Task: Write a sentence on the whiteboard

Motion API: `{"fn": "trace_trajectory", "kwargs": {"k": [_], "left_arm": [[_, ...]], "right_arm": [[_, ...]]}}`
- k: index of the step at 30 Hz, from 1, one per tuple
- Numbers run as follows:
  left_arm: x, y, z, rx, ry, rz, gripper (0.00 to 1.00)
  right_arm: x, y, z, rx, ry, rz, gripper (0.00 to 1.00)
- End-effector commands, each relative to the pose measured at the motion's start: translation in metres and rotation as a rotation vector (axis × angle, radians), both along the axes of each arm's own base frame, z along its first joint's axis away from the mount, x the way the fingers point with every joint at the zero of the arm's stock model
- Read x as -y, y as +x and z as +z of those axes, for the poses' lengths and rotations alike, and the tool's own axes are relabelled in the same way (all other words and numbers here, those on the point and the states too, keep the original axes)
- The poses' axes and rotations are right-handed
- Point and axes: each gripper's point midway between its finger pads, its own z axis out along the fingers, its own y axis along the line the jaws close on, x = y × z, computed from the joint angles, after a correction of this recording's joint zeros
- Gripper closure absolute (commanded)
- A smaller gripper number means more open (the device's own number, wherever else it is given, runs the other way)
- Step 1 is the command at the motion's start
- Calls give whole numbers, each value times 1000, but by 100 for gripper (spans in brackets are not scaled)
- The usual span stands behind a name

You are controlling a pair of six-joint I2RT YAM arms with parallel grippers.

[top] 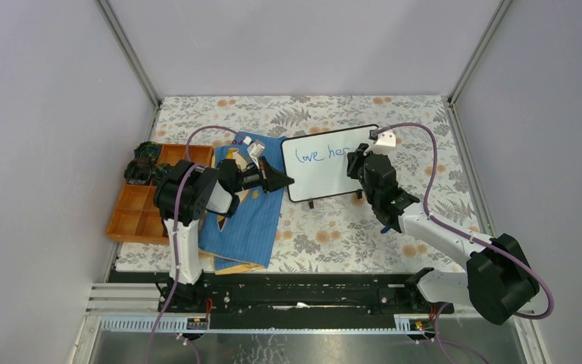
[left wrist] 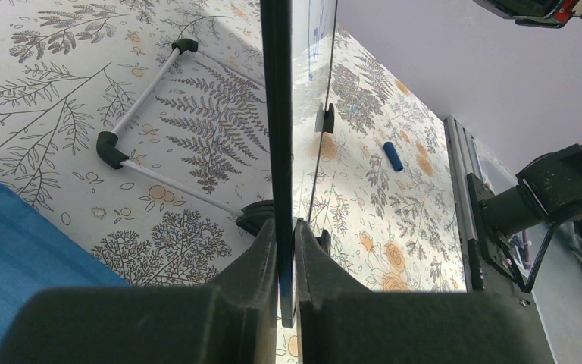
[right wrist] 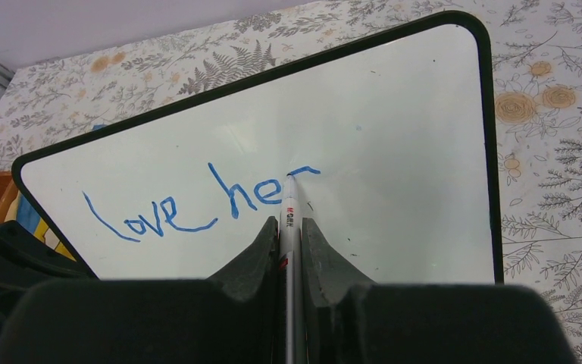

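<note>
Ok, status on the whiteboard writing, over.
Left gripper clamped on whiteboard edge. Right gripper holding marker, tip on board. Sentence reads "love he", unfinished. Nothing obstructing.

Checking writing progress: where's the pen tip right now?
In the right wrist view, the pen, held in the right hand, touches the whiteboard near its middle, just right of the blue writing "love he".

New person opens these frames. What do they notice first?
The blue writing, "love he" plus an unfinished stroke, on the whiteboard standing mid-table. The right gripper holds a marker with its tip at that last stroke, while the left gripper clamps the board's edge on its own side. Then the blue cloth under the left arm, beside an orange tray.
</note>
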Motion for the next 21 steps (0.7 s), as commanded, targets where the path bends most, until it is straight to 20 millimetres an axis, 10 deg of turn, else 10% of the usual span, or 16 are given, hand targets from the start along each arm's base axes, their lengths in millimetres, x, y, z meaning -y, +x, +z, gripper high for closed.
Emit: {"fn": "trace_trajectory", "kwargs": {"k": [1, 21], "left_arm": [[-12, -1, -45, -112, 82, 52, 100], [-12, 0, -44, -112, 81, 52, 100]], "right_arm": [[-3, 4, 8, 1, 3, 16, 100], [14, 3, 3, -33, -53, -61, 100]]}}
